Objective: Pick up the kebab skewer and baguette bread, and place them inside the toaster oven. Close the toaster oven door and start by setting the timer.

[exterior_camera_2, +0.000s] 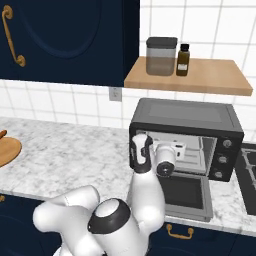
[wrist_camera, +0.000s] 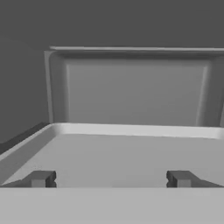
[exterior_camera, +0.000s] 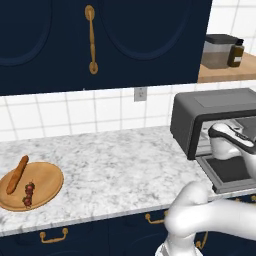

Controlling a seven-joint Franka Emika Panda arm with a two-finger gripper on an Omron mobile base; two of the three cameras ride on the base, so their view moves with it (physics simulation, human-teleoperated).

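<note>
Both foods wait on the wooden plate near the tabletop's left front edge: baguette bread, kebab skewer. Claw released and empty, facing the open toaster oven; next, reach left for the skewer.

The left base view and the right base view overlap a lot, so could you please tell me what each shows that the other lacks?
Left base view: the baguette and skewer lying on the whole plate.
Right base view: the oven's knobs, and the stove's edge.
Both: the open oven with its door folded down, the arm reaching into it, the shelf canister and bottle.
</note>
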